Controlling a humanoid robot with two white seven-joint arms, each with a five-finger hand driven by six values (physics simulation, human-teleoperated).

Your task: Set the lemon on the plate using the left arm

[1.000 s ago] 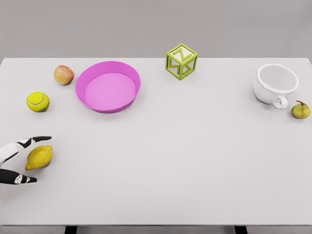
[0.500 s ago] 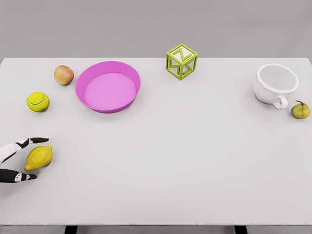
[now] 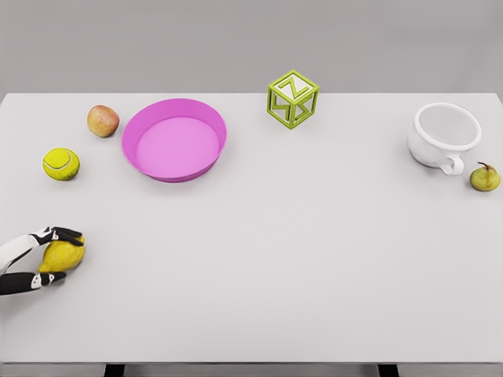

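At the surface's near-left corner: lemon [image 3: 63, 255], well short of the pink plate [image 3: 174, 140].
Left hand [image 3: 39, 258]: fingers curled around the lemon.
Handling: probably light, firm, waxy; best gripped across the middle.

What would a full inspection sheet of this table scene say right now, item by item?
Surface: white table, level.
Job's things: lemon at near left; pink plate holds nothing.
Clutter: apple, tennis ball, green letter block, white cup, pear.
Hands: left hand fingers closed around the lemon; right not in view.
Cables: nothing seen.
Surroundings: plain grey wall.
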